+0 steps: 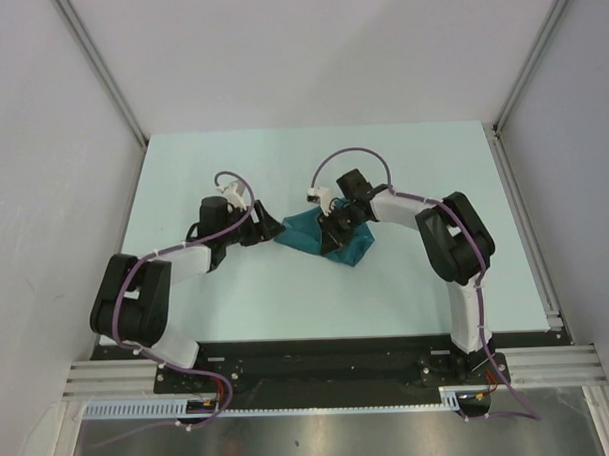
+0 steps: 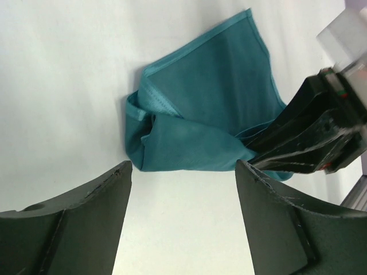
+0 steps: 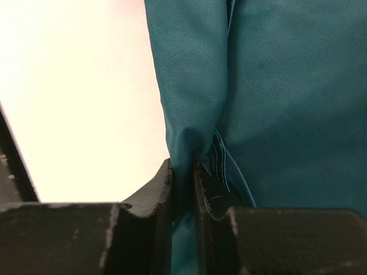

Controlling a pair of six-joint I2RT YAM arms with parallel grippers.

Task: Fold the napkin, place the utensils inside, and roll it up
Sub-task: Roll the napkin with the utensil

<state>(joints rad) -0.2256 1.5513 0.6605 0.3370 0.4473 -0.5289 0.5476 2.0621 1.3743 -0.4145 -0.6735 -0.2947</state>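
The teal napkin (image 1: 347,245) lies bunched and folded in the middle of the table. It also shows in the left wrist view (image 2: 212,103) and fills the right wrist view (image 3: 275,86). My right gripper (image 1: 330,230) is shut on a fold of the napkin (image 3: 182,166), with cloth pinched between its fingers. My left gripper (image 1: 267,227) is open and empty just left of the napkin's left edge, with bare table between its fingers (image 2: 183,169). The spoon is not in view in any frame.
The pale table (image 1: 282,169) is bounded by white walls left, right and behind. A metal rail (image 1: 524,220) runs along the table's right edge. The arm bases stand at the near edge.
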